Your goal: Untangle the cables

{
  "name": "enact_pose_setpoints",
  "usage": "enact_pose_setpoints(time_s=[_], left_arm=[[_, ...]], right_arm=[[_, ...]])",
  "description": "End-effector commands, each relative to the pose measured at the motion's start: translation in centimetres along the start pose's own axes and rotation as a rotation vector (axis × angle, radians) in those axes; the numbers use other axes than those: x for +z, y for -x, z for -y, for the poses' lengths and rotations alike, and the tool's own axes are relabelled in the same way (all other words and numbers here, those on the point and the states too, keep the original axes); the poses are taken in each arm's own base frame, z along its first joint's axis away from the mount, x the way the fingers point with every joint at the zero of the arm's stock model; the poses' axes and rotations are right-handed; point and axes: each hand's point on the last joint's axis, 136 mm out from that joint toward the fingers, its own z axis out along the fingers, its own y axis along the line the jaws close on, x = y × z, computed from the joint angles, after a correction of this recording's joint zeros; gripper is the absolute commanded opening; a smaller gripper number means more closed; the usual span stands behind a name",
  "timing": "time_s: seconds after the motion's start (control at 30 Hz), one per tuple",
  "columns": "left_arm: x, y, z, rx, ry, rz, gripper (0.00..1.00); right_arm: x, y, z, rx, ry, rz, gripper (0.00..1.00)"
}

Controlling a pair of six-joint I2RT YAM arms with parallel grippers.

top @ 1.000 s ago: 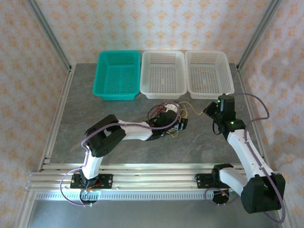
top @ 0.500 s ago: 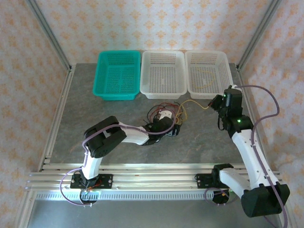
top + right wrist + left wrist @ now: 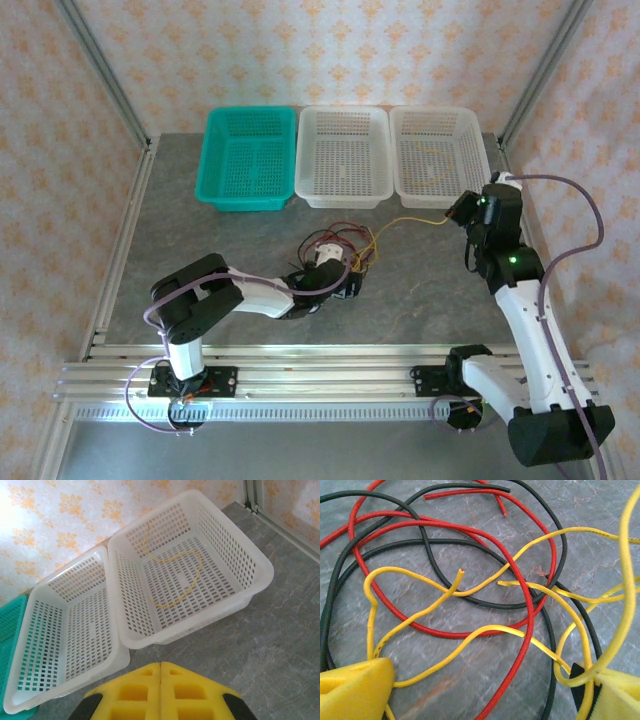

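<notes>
The cables (image 3: 340,240) lie as a tangle of yellow, red and black strands mid-table. My left gripper (image 3: 343,264) hovers low over them, open; in the left wrist view its yellow fingers (image 3: 355,690) stand far apart with a red cable (image 3: 527,630), a black cable (image 3: 430,545) and a yellow cable (image 3: 485,630) on the table between them. One yellow strand (image 3: 410,221) stretches from the tangle to my right gripper (image 3: 456,213), which is shut on it. The right wrist view shows that gripper (image 3: 160,667) with its pads pressed together, the strand hidden below.
Three baskets line the back: teal basket (image 3: 248,158), middle white basket (image 3: 344,155), and right white basket (image 3: 442,150). The right white basket (image 3: 260,565) holds a loose yellow cable (image 3: 180,575). Grey tabletop stretches in front of the baskets, and metal frame rails run along both sides.
My right gripper has moved up, lifting the yellow strand with it. The left arm has moved toward the front and leftward; the tangle shifted slightly.
</notes>
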Motion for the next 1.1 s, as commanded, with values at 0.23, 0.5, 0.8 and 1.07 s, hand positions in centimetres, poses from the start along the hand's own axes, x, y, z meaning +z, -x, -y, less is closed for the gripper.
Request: enact_pose_setpoints(time_s=[0.23, 0.5, 0.8, 1.07], left_arm=[[-4.6, 3.9, 3.0, -0.037, -0.167, 0.081, 0.96], [-9.8, 11.4, 4.6, -0.095, -0.331, 0.246, 0.99], [-9.9, 15.6, 3.0, -0.025, -0.406, 0.288, 0.95], [-5.9, 16.3, 5.9, 0.069, -0.479, 0.261, 0.92]], right_arm=[[-1.1, 1.7, -3.0, -0.038, 0.161, 0.060, 0.00], [0.0, 1.1, -4.3, -0.026, 0.240, 0.048, 0.00], [-0.6, 0.8, -7.8, 0.033, 0.451, 0.022, 0.00], [-0.3, -0.6, -8.2, 0.135, 0.495, -0.051, 0.00]])
